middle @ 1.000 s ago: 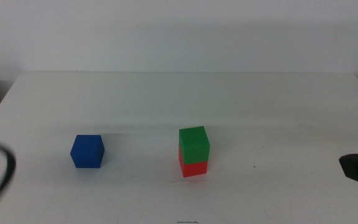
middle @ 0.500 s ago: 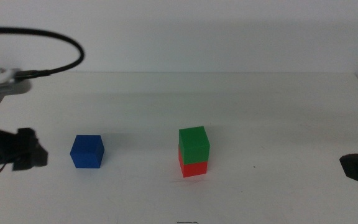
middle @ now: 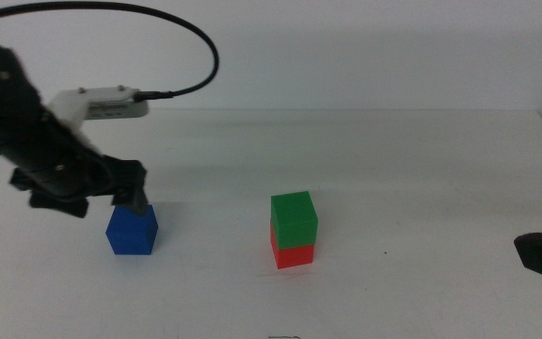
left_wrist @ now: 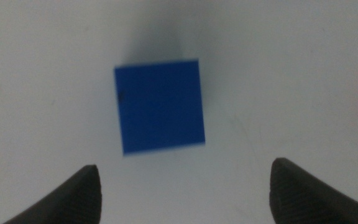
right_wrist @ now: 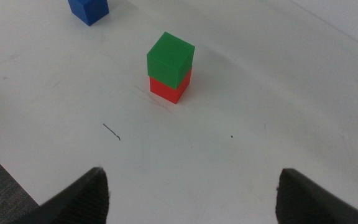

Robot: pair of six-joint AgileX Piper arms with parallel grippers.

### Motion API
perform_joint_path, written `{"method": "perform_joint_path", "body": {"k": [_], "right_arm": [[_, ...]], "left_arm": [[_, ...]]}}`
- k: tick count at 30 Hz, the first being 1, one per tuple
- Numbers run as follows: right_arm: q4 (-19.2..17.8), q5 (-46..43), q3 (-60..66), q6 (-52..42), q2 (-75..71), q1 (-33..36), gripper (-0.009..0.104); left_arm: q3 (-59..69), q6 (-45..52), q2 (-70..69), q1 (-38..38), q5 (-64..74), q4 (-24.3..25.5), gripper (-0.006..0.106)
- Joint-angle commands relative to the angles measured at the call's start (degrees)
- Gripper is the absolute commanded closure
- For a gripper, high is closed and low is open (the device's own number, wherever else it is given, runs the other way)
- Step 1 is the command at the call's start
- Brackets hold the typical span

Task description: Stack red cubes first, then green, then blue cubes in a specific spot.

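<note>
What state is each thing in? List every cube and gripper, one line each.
red cube: on the table, bottom of the stack.
green cube: resting on the red cube, slightly askew.
blue cube: alone on the table, ungrasped.
left gripper: open, above the blue cube.
right gripper: open, waiting at the table's right edge.

White table point(middle: 422, 151), pale wall point(middle: 346, 47) (plain), black cable point(middle: 191, 33)

Blue cube point(left_wrist: 160, 106) below the left gripper point(left_wrist: 182, 190): matt, smooth faces. Green cube point(right_wrist: 170, 58) and red cube point(right_wrist: 169, 88): same matt finish. Gripper pads point(left_wrist: 303, 190) dark, finely ribbed. Table point(middle: 393, 160) white, smooth, matt.
</note>
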Motion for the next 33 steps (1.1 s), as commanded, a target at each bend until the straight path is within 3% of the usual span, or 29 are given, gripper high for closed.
{"method": "perform_joint_path", "body": {"k": [1, 15, 18, 26, 30, 33], "right_arm": [[-0.87, -3.69, -1.52, -0.07, -0.23, -0.31, 0.001], [-0.87, -3.69, -1.52, -0.07, -0.23, -0.31, 0.001], [-0.87, -3.69, -1.52, -0.07, -0.23, -0.31, 0.001], [-0.87, -3.69, -1.52, -0.07, -0.23, -0.31, 0.001], [-0.87, -3.69, -1.52, -0.07, -0.23, -0.31, 0.001], [-0.87, -3.69, -1.52, -0.07, -0.23, -0.31, 0.001]], "left_arm": [[-4.14, -1.08, 1.48, -1.31, -1.09, 0.09, 0.010], [-7.68, -1.66, 15.23, -1.45, -5.70, 1.18, 0.013], [-7.68, -1.66, 16.02, -1.45, -5.96, 1.60, 0.024], [-7.68, -2.81, 13.06, -1.93, -2.84, 0.68, 0.078], [-7.68, -4.80, 7.56, -4.27, -1.68, 2.90, 0.091], [-7.78, -18.11, 2.53, -8.18, -0.05, 3.88, 0.095]]}}
